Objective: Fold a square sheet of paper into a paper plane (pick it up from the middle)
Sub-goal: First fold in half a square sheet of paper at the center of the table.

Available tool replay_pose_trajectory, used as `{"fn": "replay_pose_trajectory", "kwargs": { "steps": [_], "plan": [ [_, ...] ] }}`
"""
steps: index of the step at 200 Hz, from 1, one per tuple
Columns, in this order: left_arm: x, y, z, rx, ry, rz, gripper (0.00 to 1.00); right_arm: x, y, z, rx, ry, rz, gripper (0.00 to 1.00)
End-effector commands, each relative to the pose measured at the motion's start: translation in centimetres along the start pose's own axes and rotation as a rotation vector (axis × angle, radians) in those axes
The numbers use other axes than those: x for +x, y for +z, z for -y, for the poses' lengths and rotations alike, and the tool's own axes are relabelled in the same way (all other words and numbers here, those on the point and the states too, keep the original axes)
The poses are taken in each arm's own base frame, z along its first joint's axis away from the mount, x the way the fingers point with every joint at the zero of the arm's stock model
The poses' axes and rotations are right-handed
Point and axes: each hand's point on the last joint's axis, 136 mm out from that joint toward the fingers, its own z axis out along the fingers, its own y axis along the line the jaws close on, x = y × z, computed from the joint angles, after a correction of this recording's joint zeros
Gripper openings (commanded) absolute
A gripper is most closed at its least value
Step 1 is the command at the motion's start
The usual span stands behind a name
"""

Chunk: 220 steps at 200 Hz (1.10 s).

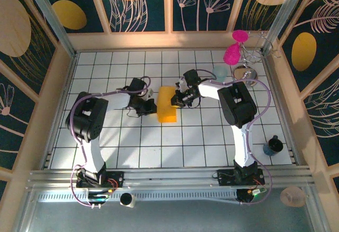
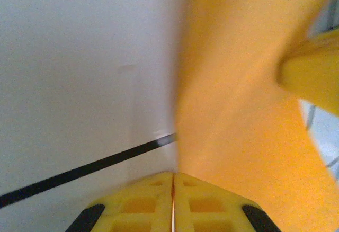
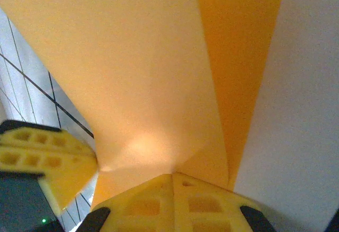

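paper (image 1: 167, 113) in r claw (image 1: 175, 100)

surface: white tiled table (image 1: 159, 147) | on it: orange-yellow paper (image 1: 167, 105) mid-table, pale teal cup (image 1: 220, 73), dark cup (image 1: 273, 146)

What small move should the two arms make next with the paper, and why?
The left gripper is still slightly open and only the right gripper is shut on the square sheet of paper, which puckers at the right one. Probably best: shut the left one on the paper too, then ease its opposite edges apart to pull it taut.
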Motion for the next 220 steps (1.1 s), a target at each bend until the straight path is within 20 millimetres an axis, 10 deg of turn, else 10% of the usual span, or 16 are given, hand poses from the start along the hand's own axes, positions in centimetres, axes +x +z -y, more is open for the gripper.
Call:
{"fn": "replay_pose_trajectory", "kwargs": {
  "steps": [1, 76, 140, 185, 220],
  "plan": [
    [0.7, -1.9, -2.5, -0.095, -0.032, 0.001, 0.1, 6.4, 2.2, 12.4, 0.399, 0.193, -0.145, 0.02],
    [-0.7, 0.6, 7.5, 0.171, 0.021, 0.018, 0.09, 6.4, 2.3, 12.4, 0.394, 0.2, -0.141, 0.02],
    [4.8, 3.2, 1.2, -0.005, -0.005, -0.128, 0.09, 6.7, 2.4, 12.6, 0.398, 0.2, -0.151, 0.02],
    [7.3, 0.6, -4.0, -0.187, -0.033, -0.118, 0.08, 7.0, 2.3, 12.8, 0.402, 0.202, -0.148, 0.02],
    [7.0, -1.1, -3.3, -0.147, -0.062, -0.057, 0.08, 6.9, 2.3, 12.8, 0.398, 0.204, -0.146, 0.02]
  ]
}}
